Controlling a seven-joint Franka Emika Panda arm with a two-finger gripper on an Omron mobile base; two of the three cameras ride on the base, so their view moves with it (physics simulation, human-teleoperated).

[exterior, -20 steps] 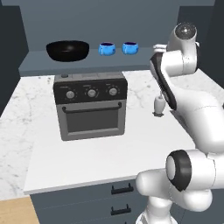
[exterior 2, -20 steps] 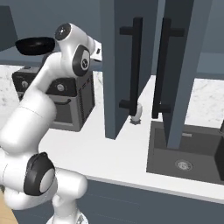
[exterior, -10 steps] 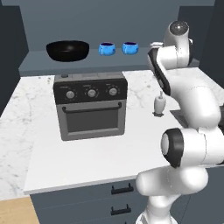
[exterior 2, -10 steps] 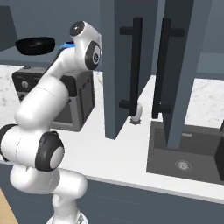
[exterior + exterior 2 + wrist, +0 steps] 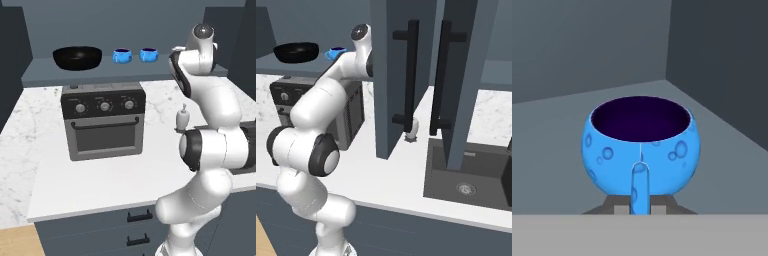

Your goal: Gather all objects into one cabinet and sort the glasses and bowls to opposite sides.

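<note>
Three blue cups — one black bowl — shelved together.

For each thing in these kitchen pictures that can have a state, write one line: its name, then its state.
Wide glossy black bowl: upright on the cabinet shelf, at its left end.
Two small bright-blue cups: upright on the shelf, apart from the bowl.
Third small bright-blue cup: upright, handle facing the hand camera.
Slate blue-grey cabinet doors: open.
Grey countertop oven: door shut.
Gripper: open, at the cup's handle.
</note>
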